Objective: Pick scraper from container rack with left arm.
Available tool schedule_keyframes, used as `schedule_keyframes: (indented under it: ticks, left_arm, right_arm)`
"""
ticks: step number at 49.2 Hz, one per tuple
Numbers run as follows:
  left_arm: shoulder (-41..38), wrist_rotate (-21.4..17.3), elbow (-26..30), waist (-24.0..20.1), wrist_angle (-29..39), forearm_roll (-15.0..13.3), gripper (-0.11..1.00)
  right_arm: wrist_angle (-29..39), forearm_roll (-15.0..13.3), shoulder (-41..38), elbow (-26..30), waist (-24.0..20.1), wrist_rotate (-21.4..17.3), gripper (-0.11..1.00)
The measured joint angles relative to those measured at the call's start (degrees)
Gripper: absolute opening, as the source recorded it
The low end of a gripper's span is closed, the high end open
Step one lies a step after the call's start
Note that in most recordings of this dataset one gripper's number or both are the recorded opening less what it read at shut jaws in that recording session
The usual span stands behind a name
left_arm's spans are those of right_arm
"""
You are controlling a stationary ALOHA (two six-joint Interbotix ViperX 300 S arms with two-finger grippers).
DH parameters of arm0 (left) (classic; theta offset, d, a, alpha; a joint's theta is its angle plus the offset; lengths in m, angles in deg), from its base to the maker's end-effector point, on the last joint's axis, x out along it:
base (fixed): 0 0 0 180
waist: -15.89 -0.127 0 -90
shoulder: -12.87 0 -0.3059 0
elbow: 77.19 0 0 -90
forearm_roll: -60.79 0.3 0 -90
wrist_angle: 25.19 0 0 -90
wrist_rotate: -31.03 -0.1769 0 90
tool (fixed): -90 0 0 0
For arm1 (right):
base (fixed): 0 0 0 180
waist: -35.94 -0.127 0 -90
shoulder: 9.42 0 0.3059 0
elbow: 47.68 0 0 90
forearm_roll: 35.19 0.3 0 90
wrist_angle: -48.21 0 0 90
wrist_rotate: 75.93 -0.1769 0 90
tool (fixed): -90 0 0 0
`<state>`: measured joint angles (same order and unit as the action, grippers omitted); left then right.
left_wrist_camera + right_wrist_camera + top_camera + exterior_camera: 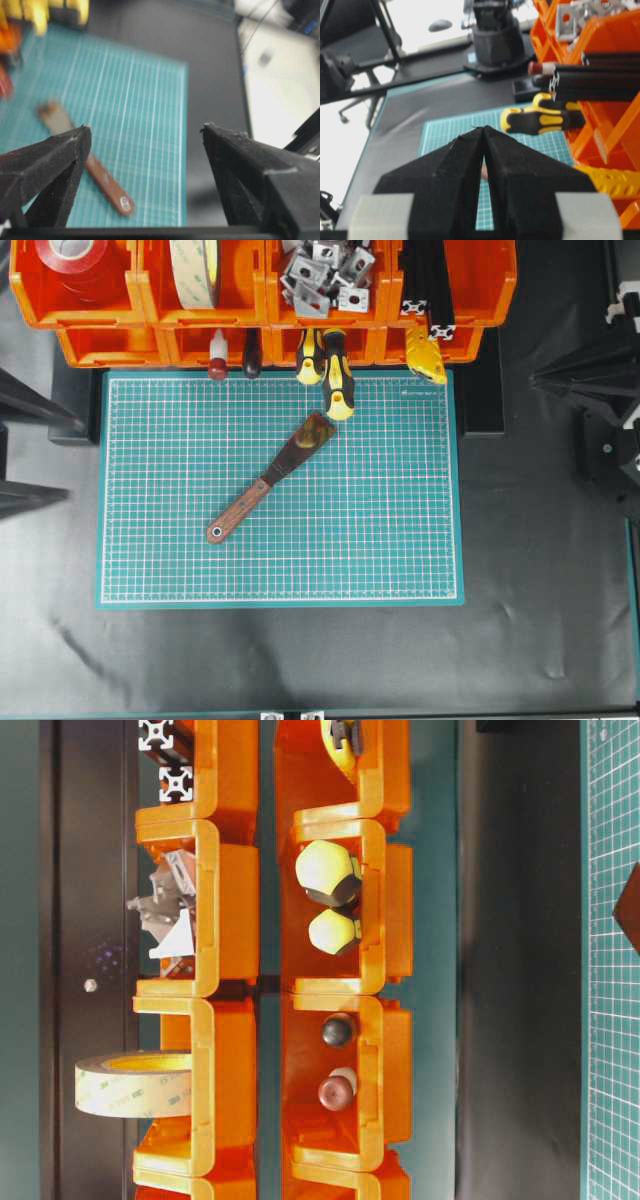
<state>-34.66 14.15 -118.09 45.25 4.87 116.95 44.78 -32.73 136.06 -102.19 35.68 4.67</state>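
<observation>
The scraper (266,481) lies flat on the green mat (390,530), clear of the orange container rack (110,345). Its wooden handle points to the front left and its dark blade toward the rack. In the left wrist view the handle (107,184) lies below and between my left gripper (145,129) fingers, nearer the left one. That gripper is open, empty and to the left of the mat. My right gripper (484,128) is shut and empty, hovering to the right of the mat near the rack (615,30). The blade tip (630,910) shows in the table-level view.
Two yellow-and-black screwdrivers (337,375) stick out of the lower bins onto the mat, close to the blade. A red-knobbed tool (217,367), a yellow tool (427,358), tape rolls (196,270), metal brackets (325,270) and black bars (425,285) fill the bins.
</observation>
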Motion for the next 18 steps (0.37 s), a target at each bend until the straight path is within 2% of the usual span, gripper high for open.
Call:
schedule_keyframes:
  ticks: [3,8,18]
  left_arm:
    - [3.3,-4.9,0.0,0.0,0.0,0.0,0.87]
    - [6.4,-10.5,0.0,-0.1,0.2,0.0,0.87]
    - [9.1,-14.1,-0.2,-0.2,0.4,0.0,0.86]
  right_arm:
    - [0.1,0.1,-0.1,-0.1,0.0,0.0,0.01]
    - [0.2,0.0,0.0,-0.1,0.0,-0.1,0.01]
    - [0.2,0.1,0.1,0.0,0.0,-0.1,0.01]
